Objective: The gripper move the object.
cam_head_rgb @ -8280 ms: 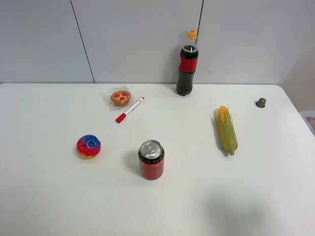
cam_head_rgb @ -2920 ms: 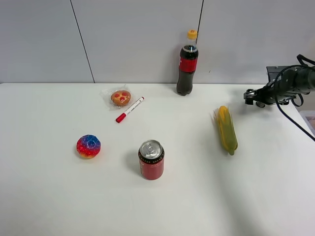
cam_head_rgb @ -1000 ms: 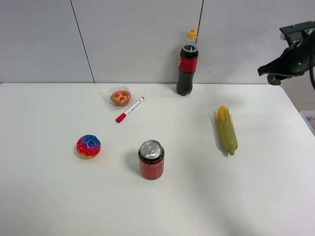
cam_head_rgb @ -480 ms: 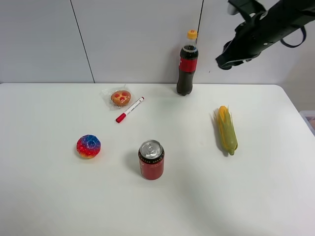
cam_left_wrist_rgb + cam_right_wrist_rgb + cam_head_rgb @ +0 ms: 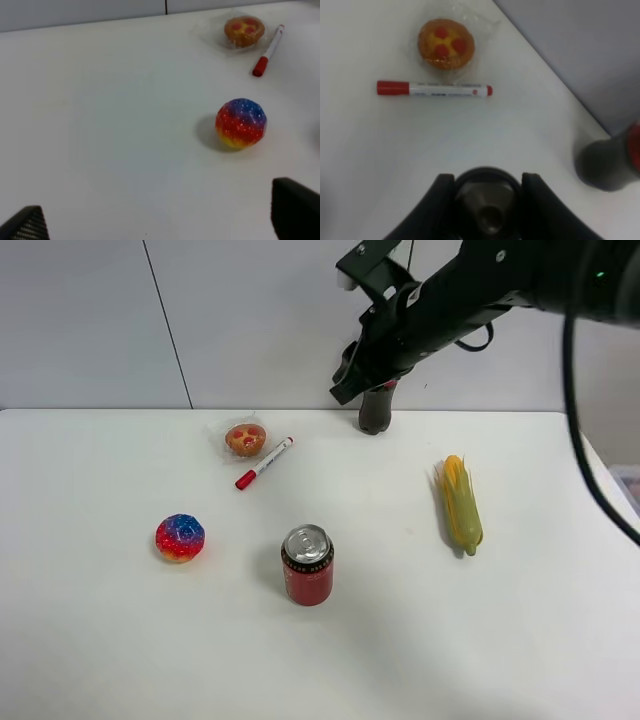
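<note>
The right gripper was clamped on the cup, a small dark grey-brown one held between its two black fingers. In the high view, that gripper hung in the air over the back of the desk. It reached across the middle and covered the upper part of the cola bottle. The cup itself could not be made out there. Past the cup, the right wrist view showed the red marker lying just beside a wrapped tart. The left gripper had its fingertips wide apart and faced the rainbow ball on the desk. A red can stood near the middle of the desk, and an ear of corn lay well to its right.
</note>
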You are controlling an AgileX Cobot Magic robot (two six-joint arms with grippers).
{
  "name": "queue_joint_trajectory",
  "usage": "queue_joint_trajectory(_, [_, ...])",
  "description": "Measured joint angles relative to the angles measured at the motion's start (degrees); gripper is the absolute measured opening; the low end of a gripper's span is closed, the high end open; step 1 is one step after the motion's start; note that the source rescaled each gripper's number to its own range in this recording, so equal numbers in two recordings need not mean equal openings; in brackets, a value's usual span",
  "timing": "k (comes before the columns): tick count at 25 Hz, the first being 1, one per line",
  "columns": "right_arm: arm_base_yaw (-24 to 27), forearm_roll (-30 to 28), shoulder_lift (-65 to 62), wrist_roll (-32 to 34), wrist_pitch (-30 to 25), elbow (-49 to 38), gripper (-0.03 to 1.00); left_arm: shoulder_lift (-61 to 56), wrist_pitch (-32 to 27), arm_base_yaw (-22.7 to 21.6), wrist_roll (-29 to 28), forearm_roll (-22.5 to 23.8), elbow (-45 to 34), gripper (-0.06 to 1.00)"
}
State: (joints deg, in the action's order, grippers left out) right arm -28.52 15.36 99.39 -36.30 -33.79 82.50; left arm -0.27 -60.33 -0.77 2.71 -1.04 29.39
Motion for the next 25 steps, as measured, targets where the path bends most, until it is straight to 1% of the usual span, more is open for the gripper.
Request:
queue_joint_trajectory(3, [-0.5,0.0,4.0,0.0,3.5,-0.4,0.0,0.0,0.0,0.0,0.0,0.0,0.0,1.0])
queue_joint_trajectory(7, [-0.6,0.0,8.6,-0.1,10.2,-3.0,0.0,0.0,0.0,0.0,0.0,0.0,0.0,1.0])
queue_joint_trajectory(10, [-0.6,0.0,11.6,-1.6,14.4,-4.6,0.0,0.0,0.0,0.0,0.0,0.0,0.0,1.0])
queue_joint_trajectory(19, [-0.4,0.3,15.0,-2.4,15.0,-9.5,0.0,0.0,0.0,0.0,0.0,0.0,0.0,1.0])
queue_joint_trajectory(23, [0.9,1.3,15.1,-2.4,15.2,-13.7,0.0,0.0,0.0,0.0,0.0,0.0,0.0,1.0])
queue_joint_trajectory(25, [1.3,1.3,15.1,-2.4,16.4,-15.7,0.0,0.0,0.0,0.0,0.0,0.0,0.0,1.0])
